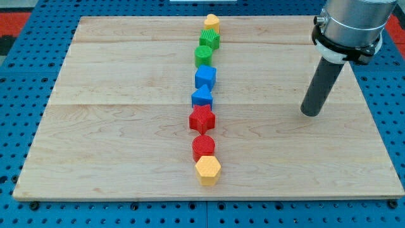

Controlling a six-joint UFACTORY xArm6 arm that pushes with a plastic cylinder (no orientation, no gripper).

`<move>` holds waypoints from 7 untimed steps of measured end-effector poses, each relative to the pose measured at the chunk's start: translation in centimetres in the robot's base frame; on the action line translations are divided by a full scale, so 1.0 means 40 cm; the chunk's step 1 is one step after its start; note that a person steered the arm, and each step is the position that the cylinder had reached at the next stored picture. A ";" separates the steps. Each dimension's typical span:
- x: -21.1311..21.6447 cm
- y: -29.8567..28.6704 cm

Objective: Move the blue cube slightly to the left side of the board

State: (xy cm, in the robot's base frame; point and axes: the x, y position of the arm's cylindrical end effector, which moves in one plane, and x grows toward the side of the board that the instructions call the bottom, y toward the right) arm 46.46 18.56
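The blue cube point(205, 77) sits in a line of blocks running down the middle of the wooden board point(114, 126). Above it lie a green round block point(204, 55), a green star-like block point(210, 39) and a yellow block point(211, 23). Below it lie a blue triangular block point(202, 97), a red star point(202, 118), a red round block point(204, 147) and a yellow hexagon point(207, 170). My tip point(311, 113) rests on the board far to the view's right of the blue cube, touching no block.
The board lies on a blue pegboard table point(25, 76). The arm's grey body point(351, 22) hangs over the board's top right corner.
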 end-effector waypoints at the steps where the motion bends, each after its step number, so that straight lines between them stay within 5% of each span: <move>1: 0.000 0.000; 4: -0.004 -0.209; 7: -0.012 -0.073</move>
State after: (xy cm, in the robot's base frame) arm 45.97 15.64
